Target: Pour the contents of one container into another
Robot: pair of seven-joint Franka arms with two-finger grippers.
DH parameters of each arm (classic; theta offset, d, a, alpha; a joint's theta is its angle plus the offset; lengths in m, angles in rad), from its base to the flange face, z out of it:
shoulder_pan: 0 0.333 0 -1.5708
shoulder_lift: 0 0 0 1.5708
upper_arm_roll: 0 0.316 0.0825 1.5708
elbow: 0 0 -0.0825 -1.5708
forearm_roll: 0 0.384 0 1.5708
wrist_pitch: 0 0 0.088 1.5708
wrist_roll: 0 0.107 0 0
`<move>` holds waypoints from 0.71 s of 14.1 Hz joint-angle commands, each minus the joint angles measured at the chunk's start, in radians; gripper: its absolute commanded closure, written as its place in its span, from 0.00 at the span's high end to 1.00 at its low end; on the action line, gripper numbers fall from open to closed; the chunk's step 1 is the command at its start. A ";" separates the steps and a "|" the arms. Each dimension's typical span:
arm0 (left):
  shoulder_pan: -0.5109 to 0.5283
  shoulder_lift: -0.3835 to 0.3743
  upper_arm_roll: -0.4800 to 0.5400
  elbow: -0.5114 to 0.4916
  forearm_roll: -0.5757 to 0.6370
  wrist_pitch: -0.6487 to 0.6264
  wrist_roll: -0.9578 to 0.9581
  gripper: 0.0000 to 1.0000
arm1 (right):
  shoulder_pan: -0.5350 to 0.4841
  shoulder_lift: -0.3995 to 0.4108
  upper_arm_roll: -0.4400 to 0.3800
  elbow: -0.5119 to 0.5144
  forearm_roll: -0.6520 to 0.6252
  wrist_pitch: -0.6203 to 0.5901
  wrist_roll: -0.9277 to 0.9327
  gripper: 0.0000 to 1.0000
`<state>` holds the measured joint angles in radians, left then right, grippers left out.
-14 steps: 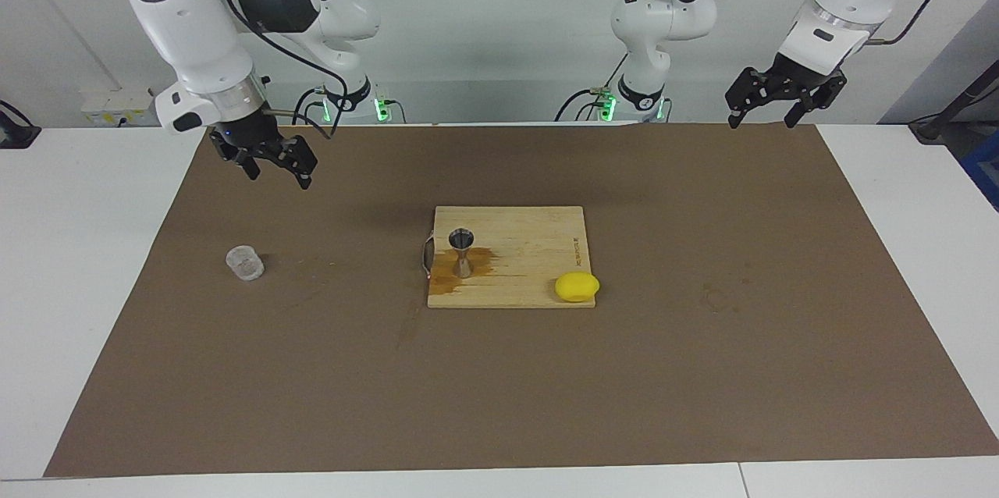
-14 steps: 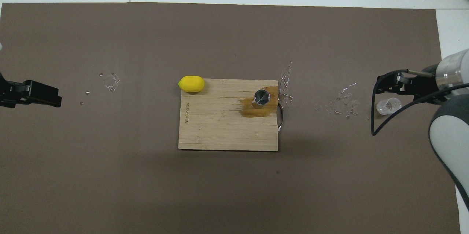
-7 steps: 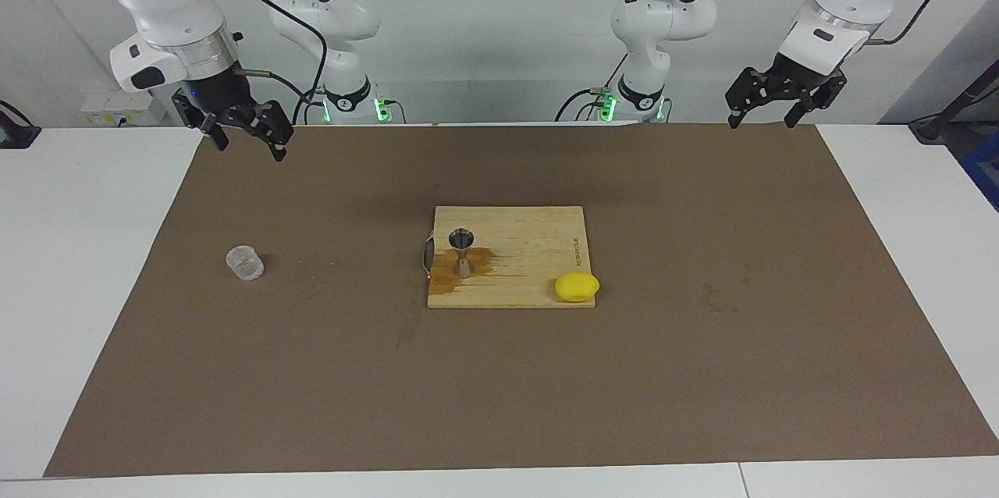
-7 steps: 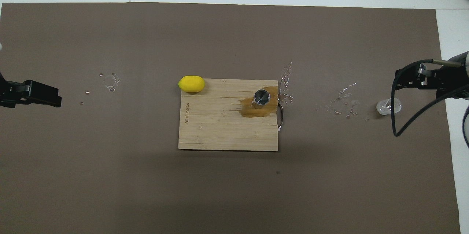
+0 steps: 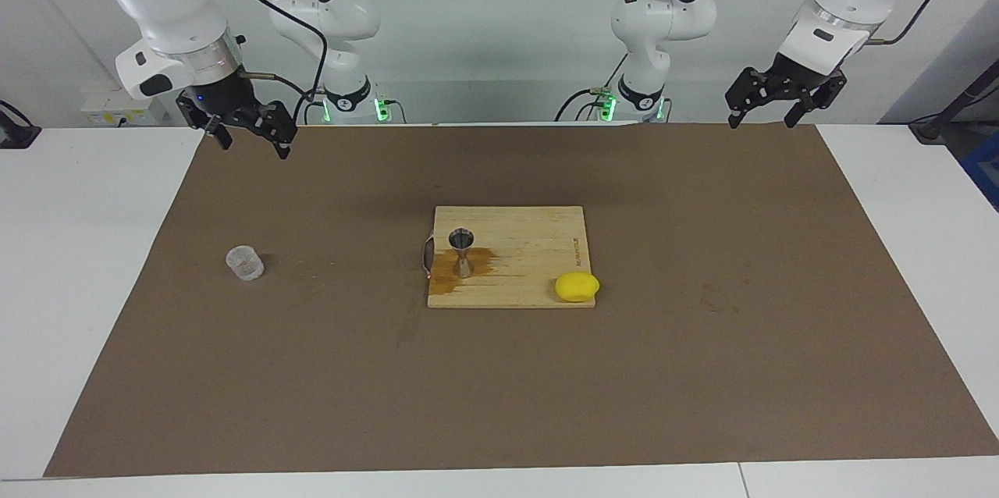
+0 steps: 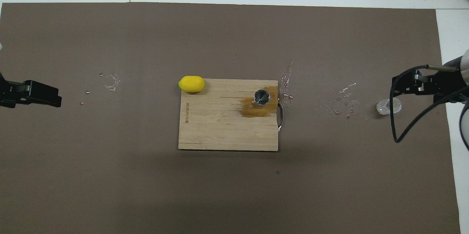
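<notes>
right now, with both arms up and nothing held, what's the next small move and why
Probably none beyond holding still. The clear cup stands alone on the brown mat, the steel jigger is upright on the cutting board in a wet patch, and droplets dot the mat between them. The right gripper and left gripper hang raised, jaws open, so the pour looks done.

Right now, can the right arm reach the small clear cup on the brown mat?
Probably yes. The small clear cup stands alone at the right arm's end of the brown mat; the right hand hangs open above the mat, with nothing between them.
</notes>
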<state>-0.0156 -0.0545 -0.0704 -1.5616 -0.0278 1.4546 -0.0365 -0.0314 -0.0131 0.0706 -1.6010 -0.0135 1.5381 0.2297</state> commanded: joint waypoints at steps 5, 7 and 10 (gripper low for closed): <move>0.016 -0.024 -0.008 -0.017 -0.011 -0.011 0.009 1.00 | -0.008 -0.008 0.003 -0.013 0.027 0.004 -0.089 1.00; 0.016 -0.024 -0.008 -0.017 -0.011 -0.011 0.009 1.00 | -0.007 -0.008 0.003 -0.013 0.027 0.004 -0.087 1.00; 0.017 -0.024 -0.008 -0.017 -0.011 -0.011 0.009 1.00 | -0.007 -0.008 0.003 -0.013 0.027 0.005 -0.079 1.00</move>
<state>-0.0156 -0.0545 -0.0704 -1.5616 -0.0278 1.4546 -0.0365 -0.0313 -0.0131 0.0710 -1.6011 -0.0099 1.5381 0.1710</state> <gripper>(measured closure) 0.000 0.000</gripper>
